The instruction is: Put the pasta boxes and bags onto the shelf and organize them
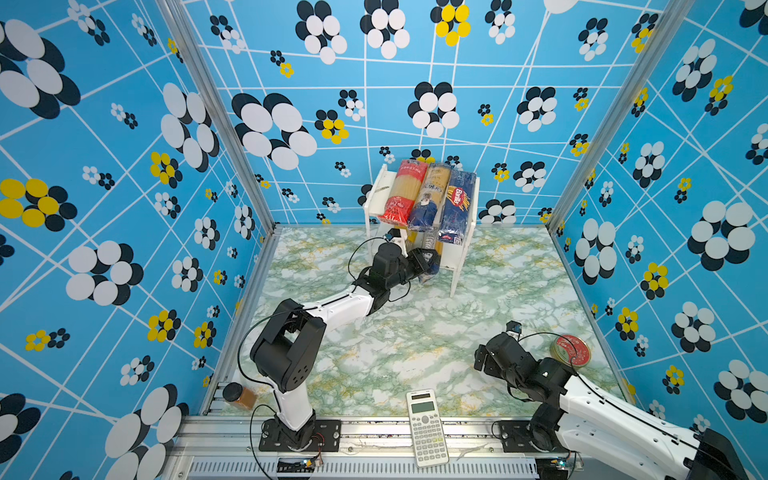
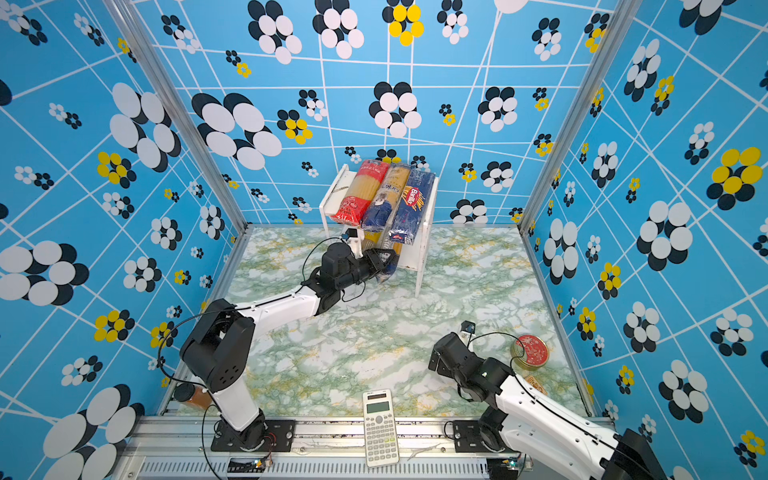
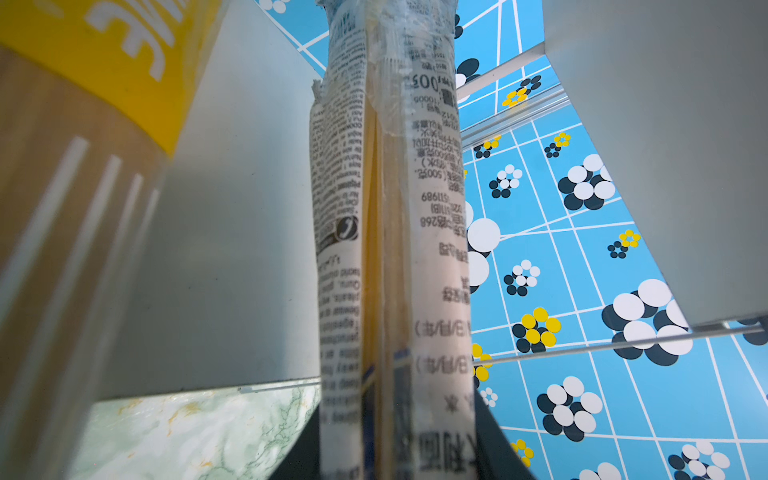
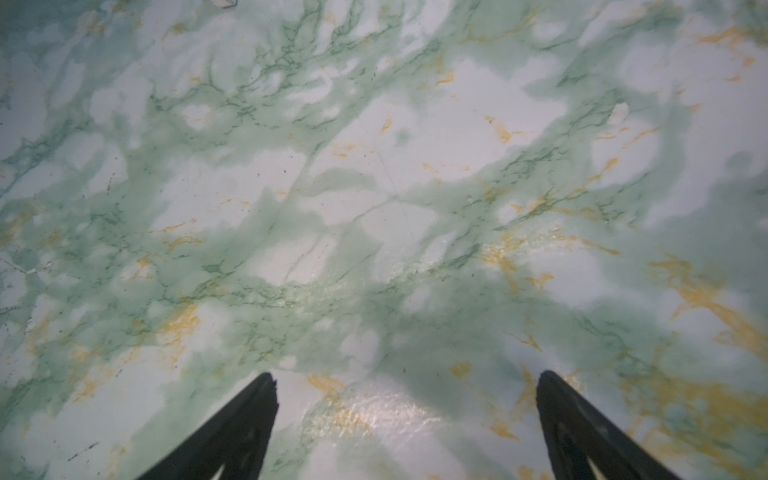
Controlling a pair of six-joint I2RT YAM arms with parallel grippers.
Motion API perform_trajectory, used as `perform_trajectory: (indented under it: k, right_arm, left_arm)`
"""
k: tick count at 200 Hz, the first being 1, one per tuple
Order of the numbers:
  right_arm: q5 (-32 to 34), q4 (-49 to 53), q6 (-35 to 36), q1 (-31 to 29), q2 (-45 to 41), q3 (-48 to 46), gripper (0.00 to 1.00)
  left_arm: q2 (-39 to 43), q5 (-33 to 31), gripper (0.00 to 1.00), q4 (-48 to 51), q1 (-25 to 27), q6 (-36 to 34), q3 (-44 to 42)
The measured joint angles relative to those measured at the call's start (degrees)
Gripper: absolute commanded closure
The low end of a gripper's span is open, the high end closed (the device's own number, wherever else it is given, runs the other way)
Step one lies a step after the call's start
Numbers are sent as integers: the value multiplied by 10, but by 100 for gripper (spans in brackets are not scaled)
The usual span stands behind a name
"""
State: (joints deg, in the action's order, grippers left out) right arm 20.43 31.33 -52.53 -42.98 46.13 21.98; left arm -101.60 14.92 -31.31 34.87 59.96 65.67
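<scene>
The white two-tier shelf (image 1: 376,195) (image 2: 332,195) stands at the back middle of the table. Its top board carries a red-ended clear bag (image 1: 405,191), a navy-ended clear bag (image 1: 430,199) and a dark blue Barilla box (image 1: 457,205), side by side. My left gripper (image 1: 432,259) (image 3: 395,415) is shut on another navy-ended clear pasta bag (image 3: 395,249) (image 2: 386,270), which points into the lower tier. A yellow bag (image 3: 104,54) lies beside it there. My right gripper (image 4: 405,376) (image 1: 482,359) hangs open over bare table at the front right.
A white calculator (image 1: 426,428) lies on the front rail. A red-lidded tin (image 1: 570,351) sits beside the right arm. A dark-capped brown jar (image 1: 239,397) lies at the front left corner. Patterned walls close in three sides.
</scene>
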Motion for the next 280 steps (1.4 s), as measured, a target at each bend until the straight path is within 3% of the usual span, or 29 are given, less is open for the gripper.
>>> perform_trajectory:
  k: [74, 80, 184, 280]
  right_arm:
    - [0, 12, 0, 0, -6, 0, 1]
    - [0, 13, 0, 0, -7, 0, 1]
    - [0, 17, -5, 0, -32, -5, 1]
    - [1, 29, -9, 0, -47, -12, 1]
  left_arm:
    - [0, 0, 58, 0, 0, 0, 0]
    - [0, 0, 53, 0, 0, 0, 0]
    - [-3, -5, 53, -9, -1, 4, 0]
    - [-17, -22, 54, -110, -3, 4, 0]
